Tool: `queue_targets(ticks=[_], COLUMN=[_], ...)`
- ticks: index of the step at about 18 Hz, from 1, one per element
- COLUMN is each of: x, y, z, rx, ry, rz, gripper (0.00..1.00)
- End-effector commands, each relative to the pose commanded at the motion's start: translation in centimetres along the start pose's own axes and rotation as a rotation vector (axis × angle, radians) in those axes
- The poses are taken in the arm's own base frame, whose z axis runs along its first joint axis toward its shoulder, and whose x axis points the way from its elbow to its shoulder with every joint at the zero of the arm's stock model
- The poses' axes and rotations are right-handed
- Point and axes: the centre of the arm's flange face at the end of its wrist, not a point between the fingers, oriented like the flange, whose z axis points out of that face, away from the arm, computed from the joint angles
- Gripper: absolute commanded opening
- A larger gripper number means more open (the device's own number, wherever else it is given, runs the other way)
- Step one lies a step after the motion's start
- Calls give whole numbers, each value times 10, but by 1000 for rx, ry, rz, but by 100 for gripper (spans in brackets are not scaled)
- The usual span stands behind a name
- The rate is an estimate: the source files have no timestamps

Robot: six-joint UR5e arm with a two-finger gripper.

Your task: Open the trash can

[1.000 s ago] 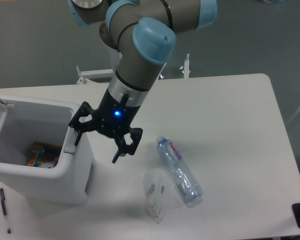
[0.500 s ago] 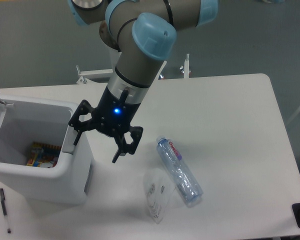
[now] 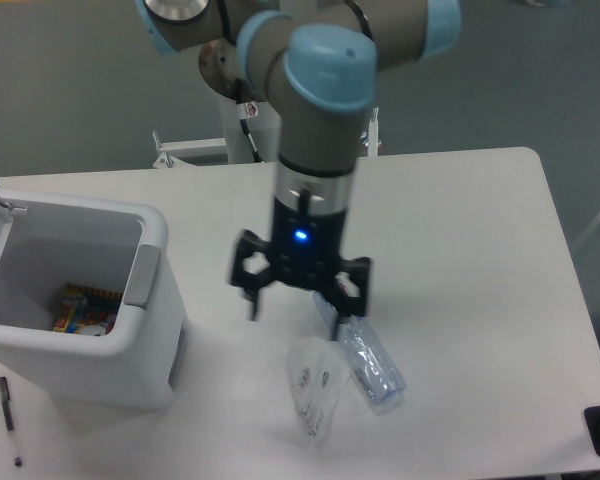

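Your jaws were spread wide and held nothing; the gripper [image 3: 302, 293] had swung away from the trash can [image 3: 80, 310] rim, rightward, until it hung over the water bottle [image 3: 368, 360]. The trash can stood at the table's [image 3: 460, 230] left, open, with colourful packaging [image 3: 83, 309] inside. A clear plastic bag lay beside the bottle.

White table [image 3: 460, 210] carries trash can [image 3: 80, 345], bottle [image 3: 372, 362], plastic bag, pen [image 3: 8, 420].

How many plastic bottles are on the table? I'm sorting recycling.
1: a clear plastic bottle lies on its side on the table, right of the open trash can, its upper end hidden behind the claw.
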Motion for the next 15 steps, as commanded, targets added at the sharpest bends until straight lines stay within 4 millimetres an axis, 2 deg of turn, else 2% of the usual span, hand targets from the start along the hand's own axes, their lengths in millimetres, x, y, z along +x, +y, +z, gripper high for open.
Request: queue_targets(ticks=[4, 11, 15], x=[-31, -30, -29], y=[21, 37, 41], z=[34, 48, 53], rx=[-51, -172, -200], ry=[19, 68, 63], rz=[3, 306, 323], gripper=[100, 100, 100])
